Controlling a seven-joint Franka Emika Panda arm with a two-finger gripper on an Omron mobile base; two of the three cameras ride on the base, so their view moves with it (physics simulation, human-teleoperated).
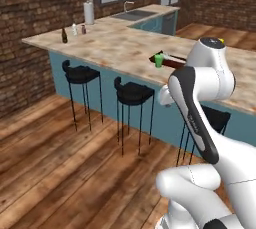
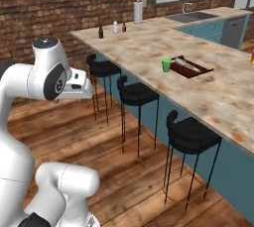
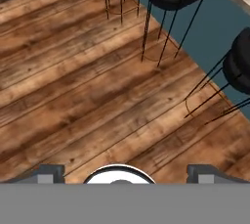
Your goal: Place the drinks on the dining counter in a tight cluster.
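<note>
1. Brick walls and a plank floor (image 3: 73, 96) frame the dining counter (image 2: 149, 47), a long beige slab with brown blotches running from the far corner towards the camera, with black stools (image 2: 136, 94) lined along its near side.
2. Using the white paper-towel roll (image 2: 138, 12) as landmark: the three drinks stand on the counter just in front of it, towards the counter's far end. The brown bottle (image 2: 101, 32) is the one farthest from the roll, the pale water bottle (image 2: 115, 27) sits in the middle, and the maroon can (image 2: 124, 27) is nearest the roll.
3. All three stand upright, long axes vertical, caps up. They form a loose row with visible gaps, the brown bottle apart from the other two, so I judge the cluster not yet made.
4. The gripper (image 3: 119, 169) hangs over the floor, well short of the roll and the drinks. Its two tips sit wide apart at the bottom of the hand view and hold nothing.
5. A green cup (image 2: 166, 64) and a dark tray (image 2: 192, 67) lie much nearer the robot than the roll; neither belongs to the task.
6. Risks, as I judge them: the base must drive along the stools, and the arm could clip one. Tall narrow bottles tip easily if grasped high or nudged sideways, and pushing one could topple its neighbours.
</note>
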